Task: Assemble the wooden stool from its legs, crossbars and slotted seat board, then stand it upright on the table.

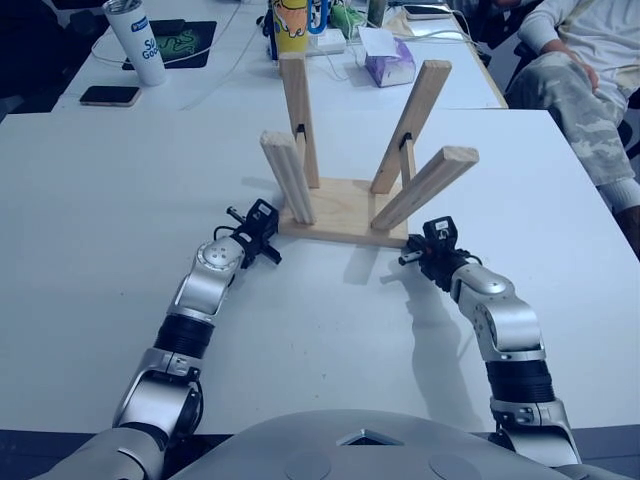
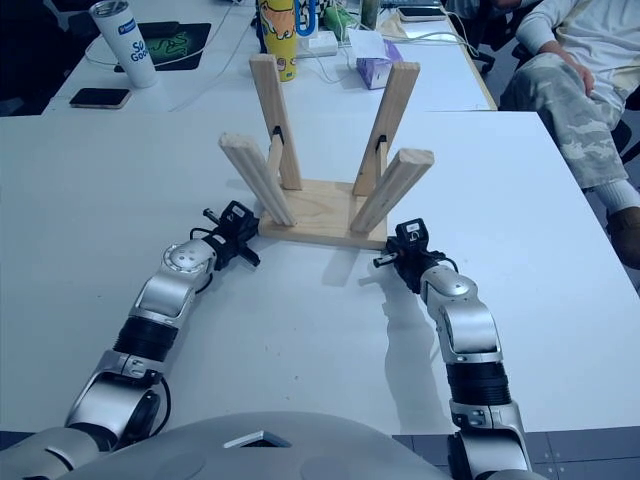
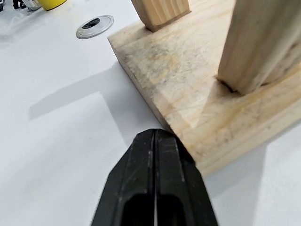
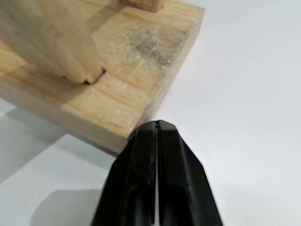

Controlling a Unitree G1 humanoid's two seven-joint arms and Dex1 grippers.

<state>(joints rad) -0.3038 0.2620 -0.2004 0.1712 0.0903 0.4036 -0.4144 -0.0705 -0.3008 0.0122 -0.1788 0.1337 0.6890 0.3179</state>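
A phone (image 1: 110,95) and a tumbler (image 1: 135,40) are sitting on the far table at the left. Nearer, the left gripper (image 3: 154,135) is hovering low over the white table (image 1: 120,230), fingers pressed together and gripping nothing. Its tip is lying just beside the left near corner of the seat board (image 1: 345,212); contact cannot be confirmed. The stool (image 2: 322,212) is resting upside down at mid-table, with the board lying flat and four legs (image 1: 299,120) pointing upward and splaying outward. The right gripper (image 4: 156,126) is sitting just beside the board's right near corner, fingers likewise clamped together on nothing.
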